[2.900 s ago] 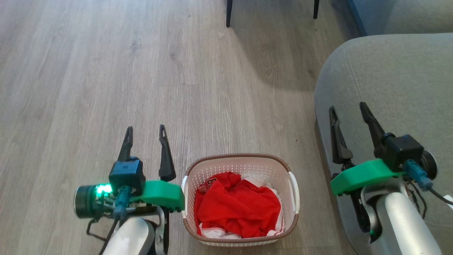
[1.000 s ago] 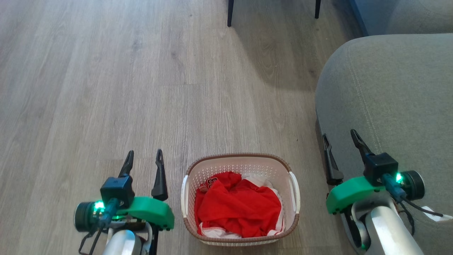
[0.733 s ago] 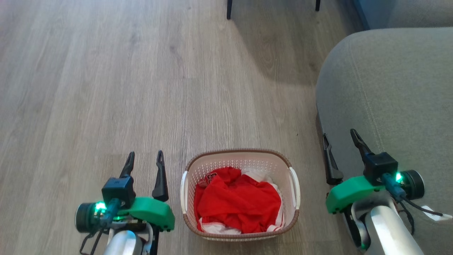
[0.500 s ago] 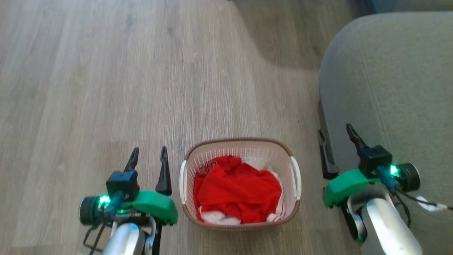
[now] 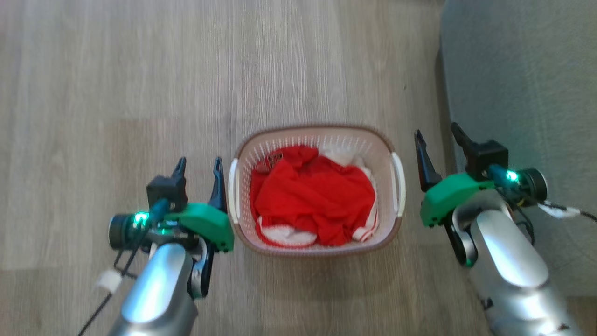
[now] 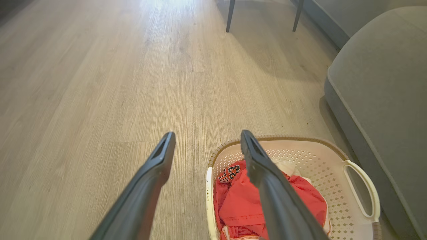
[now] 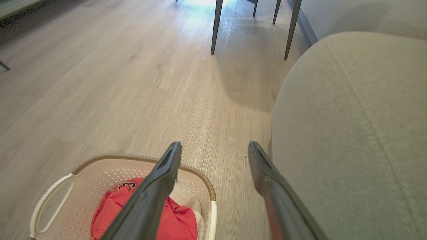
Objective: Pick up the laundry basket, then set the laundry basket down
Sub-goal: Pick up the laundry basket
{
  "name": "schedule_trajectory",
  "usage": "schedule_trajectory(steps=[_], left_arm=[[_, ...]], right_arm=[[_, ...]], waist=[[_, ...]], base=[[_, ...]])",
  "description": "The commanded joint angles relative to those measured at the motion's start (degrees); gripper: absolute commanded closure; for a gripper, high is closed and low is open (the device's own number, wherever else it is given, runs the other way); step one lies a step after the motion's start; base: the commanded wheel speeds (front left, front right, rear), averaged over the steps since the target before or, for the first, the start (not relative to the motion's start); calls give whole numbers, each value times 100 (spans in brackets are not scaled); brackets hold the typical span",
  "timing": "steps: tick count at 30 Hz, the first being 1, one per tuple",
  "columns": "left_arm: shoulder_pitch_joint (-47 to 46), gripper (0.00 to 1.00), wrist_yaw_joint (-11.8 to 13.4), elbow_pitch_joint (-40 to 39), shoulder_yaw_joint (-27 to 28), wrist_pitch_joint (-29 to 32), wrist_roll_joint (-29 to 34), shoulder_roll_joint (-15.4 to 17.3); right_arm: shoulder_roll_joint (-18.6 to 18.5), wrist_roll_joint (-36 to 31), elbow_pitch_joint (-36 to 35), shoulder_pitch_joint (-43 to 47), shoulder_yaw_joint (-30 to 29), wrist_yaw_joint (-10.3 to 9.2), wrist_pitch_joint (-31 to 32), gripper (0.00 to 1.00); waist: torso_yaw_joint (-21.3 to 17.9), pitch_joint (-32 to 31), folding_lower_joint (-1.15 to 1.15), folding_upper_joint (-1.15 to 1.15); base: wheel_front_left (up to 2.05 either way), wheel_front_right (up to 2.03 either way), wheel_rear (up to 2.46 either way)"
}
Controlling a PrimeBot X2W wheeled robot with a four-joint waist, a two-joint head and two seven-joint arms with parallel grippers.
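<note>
Two grippers flanking the laundry basket (image 5: 322, 140) at mid-frame of the head view, down on the wood floor (image 5: 116, 93). At lower left, left gripper (image 5: 199, 163) just beside the basket's white left handle (image 5: 232, 189), fingers spread apart with nothing between them; touching the handle or not, cannot tell. At right, right gripper (image 5: 436, 130) near the right handle (image 5: 399, 182) but apart from it, likewise spread and empty, gray sofa (image 5: 513, 70) along the right edge just behind. Inside the basket, red garment (image 5: 312, 198) heaped over white cloth (image 5: 284, 235). Dark print on the red garment: a "3" readable in the right wrist view, a "2" beside it and some letters next to them showing in the left wrist view. Slight blur across the head view. Near end of the basket cut off at the bottom of both wrist views, part of the clothing hidden behind a dark finger in each. Dark chair legs (image 6: 230, 15) at the top of the left wrist view, cut off above.
</note>
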Motion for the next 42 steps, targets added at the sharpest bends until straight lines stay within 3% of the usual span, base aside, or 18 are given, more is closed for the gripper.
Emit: schedule_trajectory(steps=[1,14,28,36,42], left_arm=[[-251,0,-26,26,128,-30,-27,35],[-1412,0,-229,1534,-285,-30,-74,35],[-2464,0,-676,3095,-1087,-30,-818,35],[-2895,0,-696,3669,-1688,140,-1282,35],[-3082,0,-818,3774,-2014,358,-1522,35]], right_arm=[[-16,53,-21,-180,163,41,-69,0],[42,499,1357,-1218,251,41,-69,0],[130,699,2863,-2191,565,41,28,0],[145,1643,3028,-2376,1329,41,572,0],[146,1912,3241,-2580,1624,41,803,0]], waist=[[8,391,-3,0],[23,1453,-3,0],[-46,2214,-3,0],[-38,2506,-3,0],[-41,2686,-3,0]], base=[[0,0,0],[0,0,0],[0,0,0],[0,0,0],[0,0,0]])
